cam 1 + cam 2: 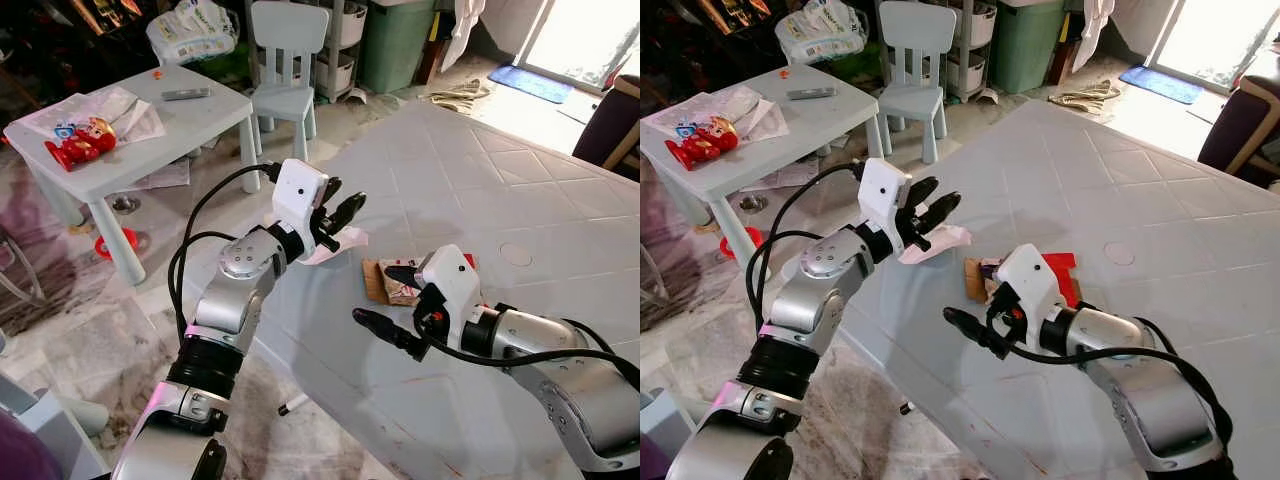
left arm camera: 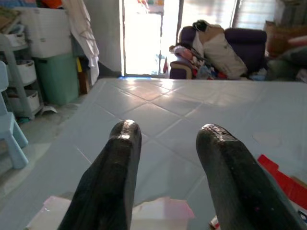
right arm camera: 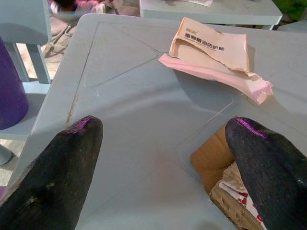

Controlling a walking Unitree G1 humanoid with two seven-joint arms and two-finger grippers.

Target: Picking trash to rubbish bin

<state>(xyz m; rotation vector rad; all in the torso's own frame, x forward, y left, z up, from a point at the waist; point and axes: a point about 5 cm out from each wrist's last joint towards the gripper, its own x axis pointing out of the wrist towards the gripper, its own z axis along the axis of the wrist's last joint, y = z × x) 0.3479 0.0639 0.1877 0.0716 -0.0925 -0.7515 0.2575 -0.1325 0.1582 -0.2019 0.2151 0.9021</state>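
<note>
Currently both grippers hover empty over the grey table [image 1: 520, 190]. Left gripper [image 1: 340, 215], fingers apart, sits above the pink-and-tan wrapper [image 3: 216, 62]; right gripper [image 1: 385, 300], fingers spread wide, flanks the cardboard scrap [image 3: 211, 160], probably lining up a grasp.

L tool [image 1: 335, 222] & R tool [image 1: 385, 300]: fingers apart.
</note>
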